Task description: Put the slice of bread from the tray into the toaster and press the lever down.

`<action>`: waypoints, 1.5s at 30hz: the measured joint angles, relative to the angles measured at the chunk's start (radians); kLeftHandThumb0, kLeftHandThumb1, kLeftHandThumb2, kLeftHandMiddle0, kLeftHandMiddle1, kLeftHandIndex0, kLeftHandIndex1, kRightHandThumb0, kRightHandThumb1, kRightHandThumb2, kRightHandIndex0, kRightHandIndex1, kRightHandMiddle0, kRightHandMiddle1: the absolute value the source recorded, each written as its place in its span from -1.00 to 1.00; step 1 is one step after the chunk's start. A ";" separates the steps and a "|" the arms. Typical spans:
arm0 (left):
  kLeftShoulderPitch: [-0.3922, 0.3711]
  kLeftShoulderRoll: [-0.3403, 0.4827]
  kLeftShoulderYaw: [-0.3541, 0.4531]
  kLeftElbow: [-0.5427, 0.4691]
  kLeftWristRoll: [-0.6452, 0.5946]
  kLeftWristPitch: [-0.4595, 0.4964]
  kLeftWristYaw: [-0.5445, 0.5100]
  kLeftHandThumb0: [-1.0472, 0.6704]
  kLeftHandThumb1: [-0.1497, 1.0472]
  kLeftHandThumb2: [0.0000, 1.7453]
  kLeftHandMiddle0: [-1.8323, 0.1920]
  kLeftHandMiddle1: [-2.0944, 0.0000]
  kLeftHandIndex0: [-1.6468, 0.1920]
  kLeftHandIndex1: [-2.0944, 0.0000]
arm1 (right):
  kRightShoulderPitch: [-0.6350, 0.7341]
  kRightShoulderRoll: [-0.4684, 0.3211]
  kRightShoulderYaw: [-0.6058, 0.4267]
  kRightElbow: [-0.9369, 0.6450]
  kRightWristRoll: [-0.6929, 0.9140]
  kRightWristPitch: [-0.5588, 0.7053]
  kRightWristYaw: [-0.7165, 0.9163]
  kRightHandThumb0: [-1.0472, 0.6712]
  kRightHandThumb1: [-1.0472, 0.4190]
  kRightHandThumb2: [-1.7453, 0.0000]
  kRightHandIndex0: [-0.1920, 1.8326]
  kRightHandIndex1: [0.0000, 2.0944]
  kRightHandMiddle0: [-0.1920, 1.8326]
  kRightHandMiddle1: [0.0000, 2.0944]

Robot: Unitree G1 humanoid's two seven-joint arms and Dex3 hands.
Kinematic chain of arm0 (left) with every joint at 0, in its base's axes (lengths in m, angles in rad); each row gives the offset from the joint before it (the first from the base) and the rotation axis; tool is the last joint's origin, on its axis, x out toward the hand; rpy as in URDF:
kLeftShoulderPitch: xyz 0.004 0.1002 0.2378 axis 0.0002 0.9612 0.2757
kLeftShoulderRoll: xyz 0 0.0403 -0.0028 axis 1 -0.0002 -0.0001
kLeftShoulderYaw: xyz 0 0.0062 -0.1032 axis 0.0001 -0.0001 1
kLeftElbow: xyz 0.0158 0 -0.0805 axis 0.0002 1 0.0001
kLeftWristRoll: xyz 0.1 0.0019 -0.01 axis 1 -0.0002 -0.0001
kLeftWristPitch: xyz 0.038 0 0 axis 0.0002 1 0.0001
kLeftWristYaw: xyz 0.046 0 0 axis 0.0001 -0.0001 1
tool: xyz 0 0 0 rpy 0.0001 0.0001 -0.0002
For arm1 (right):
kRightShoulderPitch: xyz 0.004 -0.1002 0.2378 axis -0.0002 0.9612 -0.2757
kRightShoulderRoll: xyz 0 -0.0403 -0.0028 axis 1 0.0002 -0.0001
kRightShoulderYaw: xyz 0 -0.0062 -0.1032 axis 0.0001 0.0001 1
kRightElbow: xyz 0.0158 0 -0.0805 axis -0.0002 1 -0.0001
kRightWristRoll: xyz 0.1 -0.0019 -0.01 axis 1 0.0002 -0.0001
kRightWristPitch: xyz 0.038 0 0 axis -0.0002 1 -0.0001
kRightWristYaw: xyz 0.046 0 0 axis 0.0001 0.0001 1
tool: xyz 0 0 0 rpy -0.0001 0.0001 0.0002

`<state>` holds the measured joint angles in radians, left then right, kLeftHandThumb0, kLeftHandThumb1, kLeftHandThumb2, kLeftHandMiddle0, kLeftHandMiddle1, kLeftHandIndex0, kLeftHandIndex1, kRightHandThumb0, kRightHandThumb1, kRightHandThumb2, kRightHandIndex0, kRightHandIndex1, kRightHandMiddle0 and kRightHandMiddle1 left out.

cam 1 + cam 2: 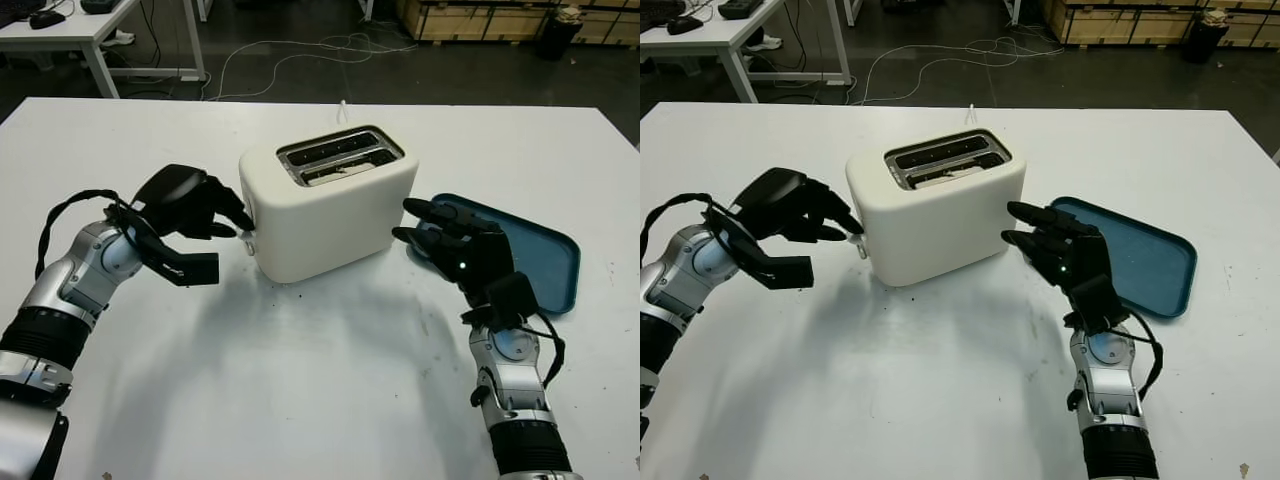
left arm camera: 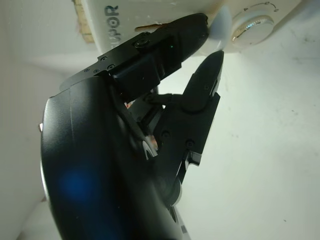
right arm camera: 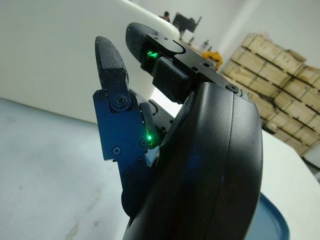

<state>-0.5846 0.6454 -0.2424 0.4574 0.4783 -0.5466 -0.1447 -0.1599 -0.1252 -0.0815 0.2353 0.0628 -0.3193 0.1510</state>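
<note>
Centre frame: white plastic two-slot toaster (image 1: 330, 205), bread slice (image 1: 340, 172) in near slot
Left hand (image 1: 195, 205): fingertips curled onto white lever (image 1: 248, 238), holding nothing
Right hand (image 1: 455, 250): open, beside toaster, over blue tray (image 1: 545, 260)

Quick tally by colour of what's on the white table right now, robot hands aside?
White: 1, the boxy white two-slot toaster
Blue: 1, the flat dark-blue plastic tray
Light brown: 1, the bread slice down in the toaster's near slot
Total: 3

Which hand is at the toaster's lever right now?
The left hand: its fingertips meet the lever on the toaster. The right hand is open beside the opposite end.
</note>
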 measured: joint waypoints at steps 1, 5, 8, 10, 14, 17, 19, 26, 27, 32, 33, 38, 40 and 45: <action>0.001 0.001 0.009 -0.013 0.000 0.006 -0.008 0.06 0.66 -0.98 -0.03 -0.37 -0.58 1.00 | 0.000 0.000 0.001 0.000 0.000 0.000 0.000 -0.35 -0.83 0.98 0.31 -0.91 0.20 -1.00; 0.005 0.005 0.055 -0.065 -0.006 0.019 -0.019 0.10 0.64 -0.99 -0.02 -0.40 -0.58 1.00 | 0.000 0.000 0.001 0.000 0.000 0.000 0.000 -0.35 -0.82 0.99 0.32 -0.90 0.21 -1.00; 0.006 0.011 0.097 -0.113 -0.009 0.040 -0.021 0.08 0.62 -0.99 -0.08 -0.16 -0.57 1.00 | 0.000 0.001 0.003 -0.001 0.000 0.001 0.000 -0.34 -0.82 0.99 0.32 -0.90 0.21 -1.00; 0.006 0.020 0.126 -0.139 -0.008 0.059 -0.020 0.08 0.59 -1.00 -0.13 -0.11 -0.58 0.99 | 0.000 0.004 0.004 -0.004 0.000 0.004 0.000 -0.35 -0.82 0.99 0.32 -0.90 0.21 -1.00; 0.002 0.023 0.160 -0.168 -0.004 0.073 0.004 0.08 0.53 -1.00 -0.19 -0.14 -0.62 0.98 | 0.001 0.004 0.009 -0.007 0.000 0.010 0.000 -0.33 -0.82 1.00 0.32 -0.90 0.21 -1.00; -0.005 0.023 0.169 -0.168 -0.003 0.068 0.022 0.08 0.50 -1.00 -0.19 -0.17 -0.63 0.98 | 0.001 0.005 0.011 -0.007 0.000 0.015 0.000 -0.33 -0.82 1.00 0.32 -0.90 0.21 -1.00; -0.005 0.023 0.169 -0.168 -0.004 0.065 0.023 0.09 0.51 -1.00 -0.19 -0.12 -0.62 0.98 | 0.001 0.005 0.013 -0.007 0.000 0.016 0.000 -0.32 -0.82 1.00 0.32 -0.90 0.21 -1.00; -0.005 0.023 0.168 -0.168 -0.004 0.065 0.010 0.06 0.53 -1.00 -0.20 -0.04 -0.61 0.99 | 0.001 0.005 0.013 -0.007 0.000 0.016 0.000 -0.34 -0.82 1.00 0.32 -0.90 0.21 -1.00; -0.005 0.023 0.167 -0.168 -0.004 0.065 0.007 0.07 0.53 -1.00 -0.20 -0.04 -0.60 0.99 | 0.001 0.005 0.013 -0.008 0.000 0.016 0.000 -0.34 -0.82 1.00 0.32 -0.90 0.21 -1.00; -0.004 0.026 0.164 -0.168 -0.001 0.068 -0.005 0.05 0.54 -1.00 -0.18 -0.10 -0.59 1.00 | 0.002 0.005 0.013 -0.008 0.000 0.016 0.001 -0.34 -0.82 1.00 0.32 -0.89 0.22 -1.00; -0.004 0.029 0.164 -0.169 0.003 0.068 -0.006 0.04 0.54 -1.00 -0.17 -0.13 -0.59 1.00 | 0.002 0.005 0.013 -0.008 0.000 0.016 0.001 -0.33 -0.82 1.00 0.32 -0.89 0.22 -1.00; -0.003 0.059 0.159 -0.174 0.016 0.070 -0.035 0.01 0.57 -0.99 -0.12 -0.23 -0.61 0.99 | 0.003 0.005 0.013 -0.008 0.000 0.016 0.001 -0.32 -0.83 1.00 0.31 -0.90 0.21 -1.00; 0.004 0.074 0.155 -0.187 0.021 0.073 -0.060 0.01 0.59 -0.99 -0.10 -0.22 -0.60 1.00 | 0.004 0.005 0.013 -0.008 0.000 0.017 0.001 -0.33 -0.83 1.00 0.31 -0.89 0.21 -1.00; 0.020 0.102 0.160 -0.209 0.021 0.074 -0.087 0.02 0.58 -1.00 -0.11 -0.21 -0.59 1.00 | 0.006 0.005 0.014 -0.008 0.000 0.021 0.001 -0.33 -0.83 1.00 0.32 -0.89 0.21 -1.00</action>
<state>-0.5645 0.7478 -0.0819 0.2486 0.4989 -0.4727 -0.2315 -0.1538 -0.1205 -0.0678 0.2269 0.0632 -0.2980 0.1525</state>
